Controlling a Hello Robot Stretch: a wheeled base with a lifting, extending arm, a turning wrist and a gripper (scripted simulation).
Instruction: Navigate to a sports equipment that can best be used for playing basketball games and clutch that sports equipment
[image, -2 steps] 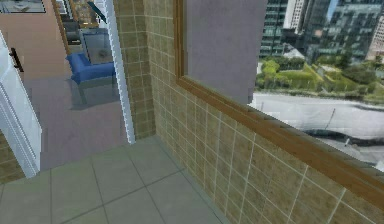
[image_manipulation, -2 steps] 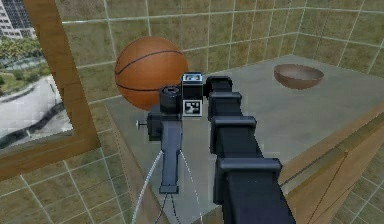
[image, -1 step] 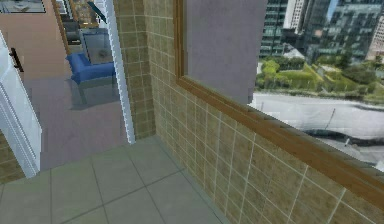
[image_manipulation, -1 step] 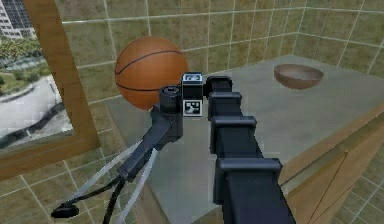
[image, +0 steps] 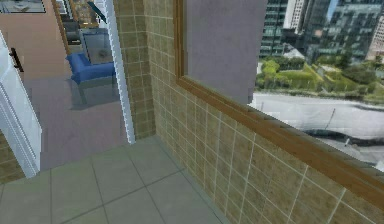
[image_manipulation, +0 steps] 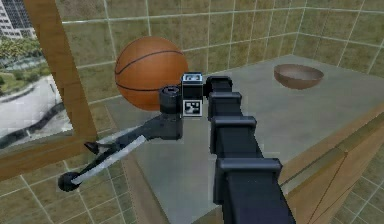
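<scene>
- The arm (image_manipulation: 240, 150) rises right in front of you, reaching out over the counter (image_manipulation: 310, 120).
- The basketball (image_manipulation: 150, 70) sits on that counter by the tiled wall (image_manipulation: 230, 30), just beyond the hand's body.
- The hand (image_manipulation: 80, 165) points past the counter's edge, its fingers against bare tiles. It holds nothing, and you cannot tell whether it is open or closed.
- A brown bowl (image_manipulation: 298, 75) rests well apart from the ball.

The dark, matte, square-section arm (image_manipulation: 240, 150) is showing as a row of nested boxy segments, each one getting narrower toward the two small white squares (image_manipulation: 192, 90) with black marks. Just left of those squares, the end effector (image_manipulation: 80, 165) is showing a dark rounded body, and its two thin grey fingers (image_manipulation: 110, 158) are ending in small black round tips.
</scene>
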